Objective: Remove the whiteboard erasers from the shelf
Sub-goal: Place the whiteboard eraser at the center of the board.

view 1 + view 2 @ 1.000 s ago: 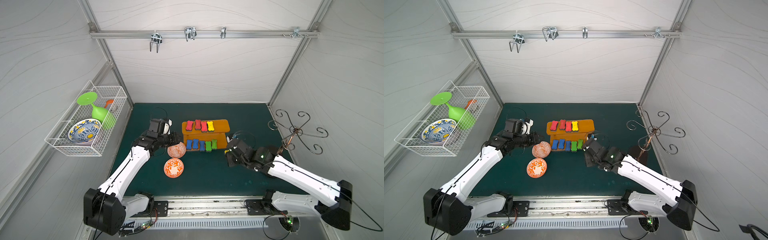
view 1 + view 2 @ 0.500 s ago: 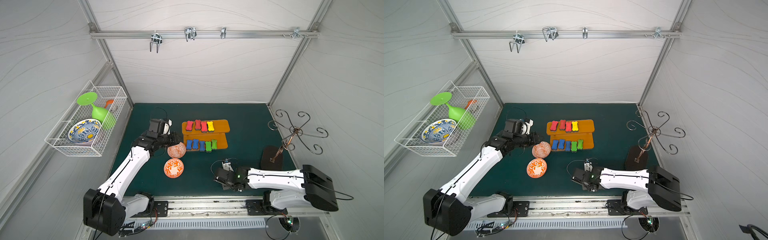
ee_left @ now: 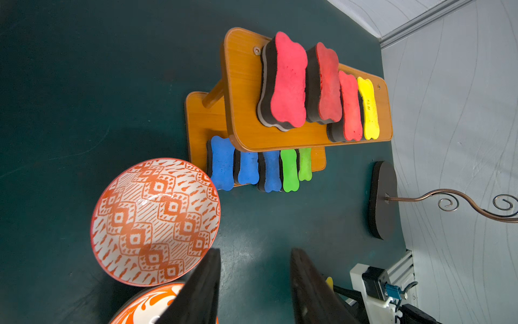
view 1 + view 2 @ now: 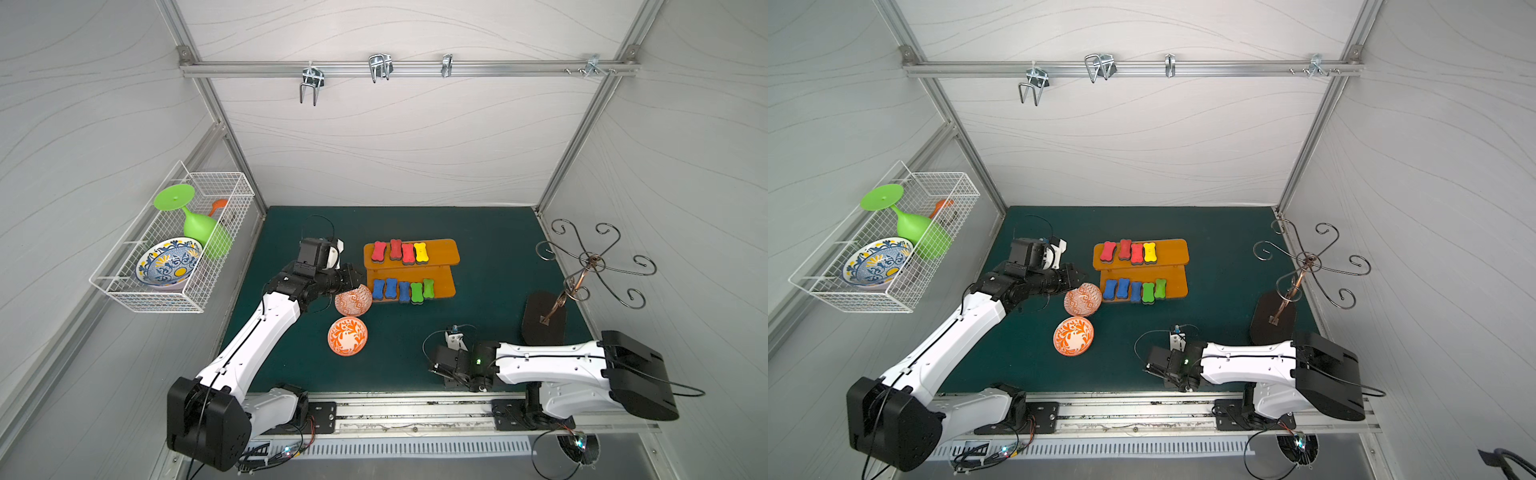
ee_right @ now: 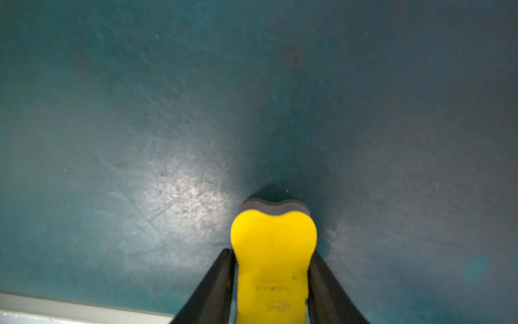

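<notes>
The right gripper (image 5: 271,254), well clear of the shelf (image 4: 442,251) on its near side, pinches a yellow eraser (image 5: 273,230) across its waist, long axis pointing straight out from the jaws (felt side down on the mat (image 5: 140,112)); the left gripper (image 3: 255,252), empty and parted, is beside the shelf's left end, nearer the nine erasers (image 4: 379,251) there

Right end effector (image 5: 271,252) moved yellow eraser (image 5: 273,269) from shelf (image 4: 441,253) to front of mat (image 5: 168,112).

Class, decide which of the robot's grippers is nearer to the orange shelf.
Left. The left gripper hovers beside the shelf, by a patterned bowl; the right gripper is far off near the mat's front edge, fingers around a yellow eraser.
</notes>
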`<state>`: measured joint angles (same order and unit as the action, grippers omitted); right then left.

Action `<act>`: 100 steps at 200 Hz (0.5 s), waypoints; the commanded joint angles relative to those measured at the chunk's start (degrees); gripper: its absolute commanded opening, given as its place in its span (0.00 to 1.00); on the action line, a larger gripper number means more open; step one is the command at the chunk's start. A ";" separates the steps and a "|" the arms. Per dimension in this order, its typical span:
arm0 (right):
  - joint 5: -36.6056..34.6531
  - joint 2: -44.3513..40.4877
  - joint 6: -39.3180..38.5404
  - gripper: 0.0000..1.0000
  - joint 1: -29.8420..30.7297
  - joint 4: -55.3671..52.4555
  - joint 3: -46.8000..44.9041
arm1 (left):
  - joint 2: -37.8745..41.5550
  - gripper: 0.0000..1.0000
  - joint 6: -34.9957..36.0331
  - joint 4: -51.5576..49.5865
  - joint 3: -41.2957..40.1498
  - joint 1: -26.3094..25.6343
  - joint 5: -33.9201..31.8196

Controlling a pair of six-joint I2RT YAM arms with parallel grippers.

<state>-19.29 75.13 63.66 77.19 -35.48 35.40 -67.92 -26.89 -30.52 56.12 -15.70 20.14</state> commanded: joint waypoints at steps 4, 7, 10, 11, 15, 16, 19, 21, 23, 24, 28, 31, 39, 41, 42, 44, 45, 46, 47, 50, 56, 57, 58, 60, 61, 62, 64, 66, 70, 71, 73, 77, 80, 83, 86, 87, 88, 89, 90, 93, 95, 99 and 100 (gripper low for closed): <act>0.18 0.01 1.53 0.51 0.33 -1.62 -0.07 | -0.38 0.44 0.97 0.83 0.31 -0.20 -0.37; 0.08 -0.06 1.48 0.52 0.33 -1.93 0.08 | -0.37 0.44 0.97 0.82 0.39 -0.20 -0.43; 0.00 -0.14 1.34 0.53 0.33 -2.26 0.25 | -0.49 0.44 0.95 0.75 0.38 -0.20 -0.45; -0.02 -0.24 1.32 0.54 0.33 -2.37 0.31 | -0.52 0.44 0.96 0.74 0.39 -0.20 -0.45; -0.24 -0.42 1.23 0.55 0.29 -2.93 0.53 | -0.46 0.44 0.90 0.73 0.43 -0.20 -0.45; -0.27 -0.51 1.13 0.55 0.27 -3.06 0.67 | -0.55 0.44 0.89 0.73 0.46 -0.20 -0.45; -0.49 -0.66 0.95 0.56 0.25 -3.57 0.85 | -0.62 0.44 0.81 0.72 0.65 -0.20 -0.45; -0.64 -0.68 0.81 0.57 0.20 -3.90 1.06 | -0.63 0.44 0.80 0.73 0.66 -0.20 -0.41; -0.77 -0.84 0.62 0.58 0.12 -4.24 1.32 | -0.68 0.44 0.68 0.73 0.72 -0.20 -0.38; -0.85 -0.94 0.61 0.58 0.05 -4.42 1.37 | -0.66 0.44 0.69 0.73 0.74 -0.20 -0.42; -1.12 -1.30 0.24 0.59 -0.14 -5.08 1.81 | -0.72 0.44 0.63 0.79 0.87 -0.19 -0.30; -1.16 -1.61 -0.08 0.60 -0.44 -5.46 2.15 | -0.80 0.44 0.54 0.79 1.11 -0.19 -0.30; -1.15 -2.44 -1.17 0.61 -1.34 -5.89 2.76 | -0.97 0.44 0.27 0.73 1.64 -0.20 -0.30; -1.18 -2.71 -1.48 0.61 -1.60 -5.91 2.86 | -1.05 0.44 0.20 0.77 1.81 -0.20 -0.28; -1.14 -2.84 -1.67 0.61 -1.78 -5.87 2.94 | -1.06 0.44 0.19 0.75 1.89 -0.20 -0.32; -1.16 -3.14 -2.04 0.61 -2.02 -5.88 3.08 | -1.07 0.44 0.22 0.65 2.02 -0.20 -0.29; -1.17 -3.28 -2.22 0.62 -2.12 -5.85 3.13 | -1.12 0.44 0.16 0.60 2.09 -0.20 -0.28; -1.18 -3.39 -2.40 0.62 -2.21 -5.84 3.20 | -1.09 0.44 0.12 0.58 2.12 -0.25 -0.28; -1.19 -3.49 -2.62 0.62 -2.39 -5.83 3.28 | -1.08 0.44 0.11 0.56 2.18 -0.27 -0.28; -1.19 -3.89 -3.15 0.62 -2.78 -5.82 3.54 | -1.22 0.44 0.05 0.55 2.42 -0.29 -0.34; -1.23 -4.56 -4.37 0.62 -3.68 -5.76 4.05 | -1.40 0.44 -0.10 0.50 2.79 -0.37 -0.52; -1.26 -4.69 -4.61 0.62 -3.83 -5.75 4.15 | -1.46 0.44 -0.14 0.53 2.87 -0.38 -0.57; -1.27 -4.80 -4.83 0.62 -3.99 -5.74 4.24 | -1.53 0.44 -0.16 0.54 2.99 -0.42 -0.65; -1.32 -4.88 -5.38 0.63 -4.26 -5.74 4.48 | -1.58 0.44 -0.15 0.55 3.13 -0.46 -0.77; -1.34 -5.03 -5.65 0.63 -4.43 -5.74 4.58 | -1.64 0.44 -0.16 0.55 3.21 -0.51 -0.83; -1.35 -5.14 -5.91 0.63 -4.60 -5.74 4.76 | -1.66 0.44 -0.17 0.60 3.26 -0.53 -0.95; -1.47 -5.25 -6.33 0.63 -4.94 -5.74 4.94 | -1.75 0.44 -0.17 0.50 3.37 -0.62 -0.97; -1.50 -5.39 -6.94 0.64 -5.36 -5.74 5.23 | -1.77 0.44 -0.24 0.47 3.56 -0.68 -1.15; -1.39 -5.66 -7.89 0.64 -6.07 -5.78 5.90 | -2.14 0.44 -0.26 0.40 3.97 -0.85 -1.38; -1.38 -5.68 -8.26 0.64 -6.39 -5.80 6.04 | -2.18 0.44 -0.31 0.39 4.07 -0.88 -1.45; -1.32 -5.83 -8.87 0.64 -6.91 -5.82 6.38 | -2.32 0.44 -0.34 0.42 4.24 -0.97 -1.60; -1.17 -5.97 -9.97 0.64 -7.89 -5.70 7.00 | -2.65 0.44 -0.43 0.23 4.81 -1.08 -1.87; -1.00 -5.99 -10.88 0.65 -8.53 -5.58 7.49 | -2.92 0.44 -0.56 0.20 5.13 -1.16 -2.05; -0.83 -6.16 -11.93 0.65 -9.26 -5.44 7.94 | -3.15 0.43 -0.70 0.04 5.47 -1.25 -2.22; -0.43 -6.27 -12.82 0.65 -9.92 -5.26 8.51 | -3.29 0.43 -0.75 0.04 5.89 -1.30 -2.36; -0.33 -6.29 -13.19 0.65 -10.16 -5.23 8.66 | -3.32 0.43 -0.77 0.03 6.00 -1.32 -2.42; -0.23 -6.30 -13.51 0.65 -10.40 -5.18 8.82 | -3.34 0.43 -0.78 0.03 6.10 -1.34 -2.45; -0.14 -6.35 -13.80 0.65 -10.62 -5.15 9.04 | -3.48 0.43 -0.78 0.03 6.15 -1.38 -2.50; -0.09 -6.38 -14.12 0.65 -10.81 -5.13 9.19 | -3.60 0.43 -0.79 -0.02 6.30 -1.41 -2.53; 0.05 -6.41 -14.94 0.65 -11.36 -5.13 9.81 | -3.76 0.43 -0.79 -0.02 6.69 -1.41 -2.75; 0.15 -6.54 -15.49 0.65 -11.77 -5.12 10.18 | -3.81 0.43 -0.79 0.01 6.83 -1.49 -2.94; 0.32 -6.56 -16.55 0.65 -12.45 -5.04 10.96 | -4.04 0.43 -0.71 -0.06 7.35 -1.61 -3.31; 0.40 -6.57 -16.81 0.66 -12.65 -4.99 11.12 | -4.05 0.43 -0.71 -0.06 7.43 -1.57 -3.46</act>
<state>-19.25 69.87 55.53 68.40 -39.29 42.54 -70.76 -27.22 -30.98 58.70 -16.64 18.94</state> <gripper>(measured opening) 0.649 0.434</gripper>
